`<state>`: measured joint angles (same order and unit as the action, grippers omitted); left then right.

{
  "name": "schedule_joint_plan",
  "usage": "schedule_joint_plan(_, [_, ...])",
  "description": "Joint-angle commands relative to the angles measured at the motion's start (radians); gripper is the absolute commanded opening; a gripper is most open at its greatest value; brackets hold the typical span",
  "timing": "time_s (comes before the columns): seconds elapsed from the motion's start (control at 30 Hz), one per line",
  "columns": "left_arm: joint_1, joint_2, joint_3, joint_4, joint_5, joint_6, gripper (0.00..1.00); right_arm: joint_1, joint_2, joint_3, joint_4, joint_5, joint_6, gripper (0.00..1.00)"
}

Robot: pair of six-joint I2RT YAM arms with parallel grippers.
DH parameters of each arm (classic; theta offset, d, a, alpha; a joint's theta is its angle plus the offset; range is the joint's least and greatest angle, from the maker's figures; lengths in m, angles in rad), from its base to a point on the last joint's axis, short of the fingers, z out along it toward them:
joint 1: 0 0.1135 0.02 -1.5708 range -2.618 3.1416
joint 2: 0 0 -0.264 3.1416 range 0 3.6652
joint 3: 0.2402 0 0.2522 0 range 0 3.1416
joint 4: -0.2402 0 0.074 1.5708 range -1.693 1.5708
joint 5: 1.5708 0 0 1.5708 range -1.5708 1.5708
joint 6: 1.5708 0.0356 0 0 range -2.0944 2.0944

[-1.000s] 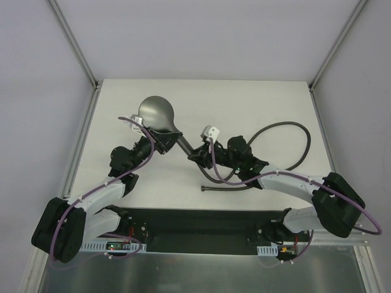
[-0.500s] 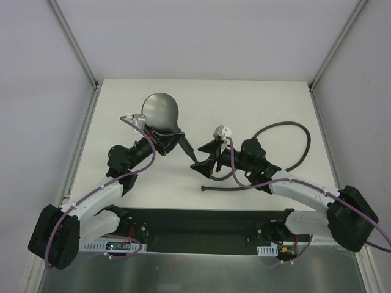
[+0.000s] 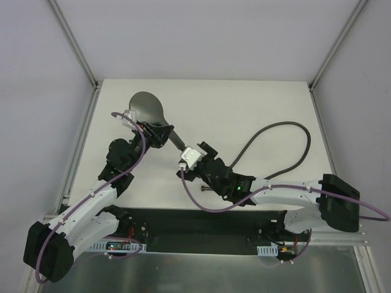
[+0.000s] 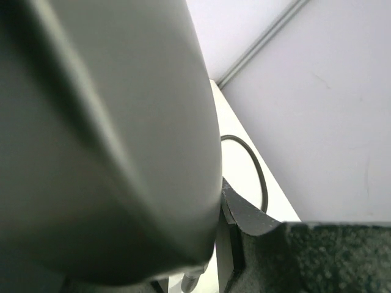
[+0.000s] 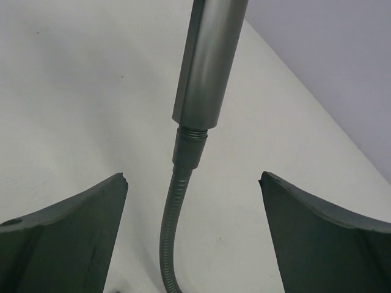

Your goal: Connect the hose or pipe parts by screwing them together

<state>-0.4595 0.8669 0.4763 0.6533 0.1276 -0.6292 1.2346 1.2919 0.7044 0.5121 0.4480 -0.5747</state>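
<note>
Hose (image 5: 166,232): ribbed, grey, at shower head (image 5: 208,61)

A white table (image 3: 269,110) stands inside pale, plain walls (image 3: 201,36), with aluminium frame posts (image 3: 74,46) rising from its two far corners. A black mounting plate (image 3: 201,221) lies along its near edge, and a brushed metal sheet (image 3: 201,271) lies nearer still.

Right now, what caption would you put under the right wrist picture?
Open right gripper frames the hose where it meets the shower head handle.
</note>
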Motion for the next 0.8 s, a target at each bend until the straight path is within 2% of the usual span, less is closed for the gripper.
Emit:
schedule_joint_plan(0.0, [-0.015,-0.057,0.087,-0.075,-0.114,-0.082,0.0,0.049,0.116,0.137,0.078,0.271,-0.18,0.91])
schedule_joint_plan(0.07, [-0.015,-0.077,0.094,-0.101,-0.121,-0.099,0.0,0.055,0.184,0.171,0.082,0.305,-0.191,0.89])
schedule_joint_plan(0.27, [-0.016,-0.123,0.12,-0.188,-0.171,-0.135,0.0,0.066,0.29,0.239,0.143,0.393,-0.198,0.63])
schedule_joint_plan(0.3, [-0.015,-0.124,0.125,-0.201,-0.172,-0.141,0.0,0.066,0.291,0.241,0.15,0.394,-0.198,0.49])
schedule_joint_plan(0.37, [-0.015,-0.135,0.127,-0.219,-0.172,-0.155,0.0,0.066,0.29,0.236,0.172,0.374,-0.189,0.32])
schedule_joint_plan(0.4, [-0.016,-0.135,0.125,-0.219,-0.169,-0.161,0.0,0.066,0.287,0.23,0.178,0.359,-0.185,0.18])
schedule_joint_plan(0.5, [-0.016,-0.14,0.12,-0.205,-0.132,-0.146,0.0,0.052,0.236,0.182,0.184,0.23,-0.136,0.01])
schedule_joint_plan(0.53, [-0.015,-0.138,0.113,-0.183,-0.078,-0.129,0.0,0.03,0.193,0.166,0.186,0.115,-0.11,0.01])
schedule_joint_plan(0.6, [-0.016,-0.128,0.065,-0.039,0.01,-0.06,0.0,-0.015,0.146,0.104,0.184,-0.021,0.012,0.01])
schedule_joint_plan(0.63, [-0.015,-0.121,0.049,0.012,0.05,-0.041,0.0,-0.071,0.101,0.081,0.187,-0.181,0.059,0.01])
schedule_joint_plan(0.7, [-0.015,-0.094,0.001,0.171,0.16,-0.018,0.0,-0.119,0.07,0.038,0.203,-0.366,0.131,0.01])
schedule_joint_plan(0.77, [-0.016,-0.051,-0.03,0.261,0.228,-0.023,0.0,-0.171,0.04,0.027,0.188,-0.464,0.153,0.01])
